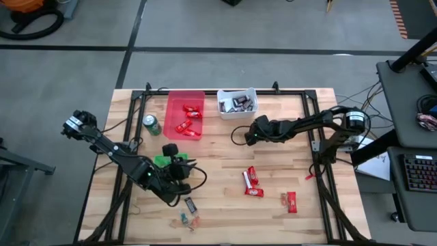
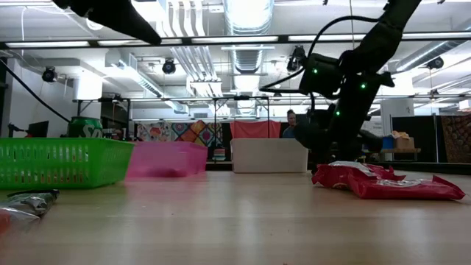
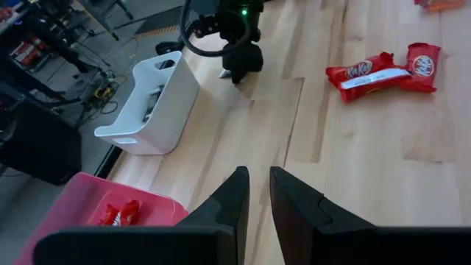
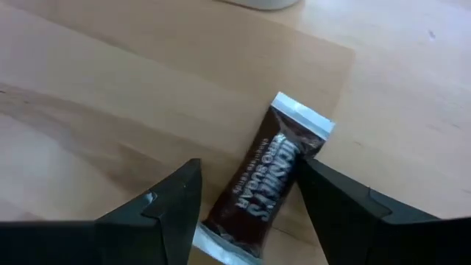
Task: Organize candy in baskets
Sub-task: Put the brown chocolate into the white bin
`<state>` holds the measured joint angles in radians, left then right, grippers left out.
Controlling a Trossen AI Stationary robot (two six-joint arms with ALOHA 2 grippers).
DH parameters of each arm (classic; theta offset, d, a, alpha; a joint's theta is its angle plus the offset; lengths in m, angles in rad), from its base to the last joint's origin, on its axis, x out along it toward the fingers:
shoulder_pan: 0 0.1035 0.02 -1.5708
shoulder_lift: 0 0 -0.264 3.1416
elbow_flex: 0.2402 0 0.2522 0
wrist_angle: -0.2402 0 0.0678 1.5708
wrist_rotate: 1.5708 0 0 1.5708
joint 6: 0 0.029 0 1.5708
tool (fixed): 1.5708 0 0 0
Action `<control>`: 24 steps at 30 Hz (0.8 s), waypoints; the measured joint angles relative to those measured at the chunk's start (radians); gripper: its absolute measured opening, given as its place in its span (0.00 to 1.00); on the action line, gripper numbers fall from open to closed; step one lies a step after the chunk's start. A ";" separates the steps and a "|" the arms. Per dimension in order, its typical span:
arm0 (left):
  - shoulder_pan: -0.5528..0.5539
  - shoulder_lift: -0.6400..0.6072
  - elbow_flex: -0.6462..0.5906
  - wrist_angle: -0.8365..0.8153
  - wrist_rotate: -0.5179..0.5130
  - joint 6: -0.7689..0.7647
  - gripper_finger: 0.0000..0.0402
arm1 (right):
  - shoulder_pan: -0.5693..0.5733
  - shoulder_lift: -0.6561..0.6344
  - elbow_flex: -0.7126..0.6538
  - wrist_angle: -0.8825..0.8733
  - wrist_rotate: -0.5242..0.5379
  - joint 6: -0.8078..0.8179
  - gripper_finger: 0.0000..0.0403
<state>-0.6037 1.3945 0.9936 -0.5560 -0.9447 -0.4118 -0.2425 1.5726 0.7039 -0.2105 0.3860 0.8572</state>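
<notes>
My right gripper (image 4: 246,188) is open and low over the table near the white basket (image 1: 237,102). Its fingers stand on either side of a dark, silver-ended mini bar (image 4: 268,173) lying flat on the wood. I see no touch. My left gripper (image 3: 257,180) hovers over the small green basket (image 1: 160,161), all but shut with nothing between its fingers. The red basket (image 1: 186,113) holds red-wrapped bars (image 1: 189,117), and the white basket holds dark bars. Loose red bars (image 1: 252,181) lie at mid-table.
A green soda can (image 1: 151,124) stands left of the red basket. Another red bar (image 1: 291,201) lies near the front right. A few small mixed sweets (image 1: 190,210) lie near the front edge, below my left arm. Bare wood lies between the baskets and the loose bars.
</notes>
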 joint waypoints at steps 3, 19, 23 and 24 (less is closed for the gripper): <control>0.002 0.004 0.000 0.002 -0.020 0.000 0.10 | 0.002 0.047 0.009 0.005 0.006 -0.002 0.54; 0.003 0.016 -0.001 0.005 -0.026 -0.082 0.10 | 0.029 -0.036 0.004 -0.014 -0.068 -0.128 0.05; 0.002 0.016 -0.003 0.002 -0.006 -0.142 0.10 | 0.044 -0.156 0.003 0.027 -0.282 -0.254 0.05; 0.002 0.018 -0.006 0.003 -0.006 -0.158 0.10 | 0.055 -0.184 0.003 0.049 -0.308 -0.277 0.05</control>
<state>-0.6019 1.4127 0.9878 -0.5529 -0.9504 -0.5699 -0.1879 1.3882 0.7074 -0.1612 0.0777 0.5807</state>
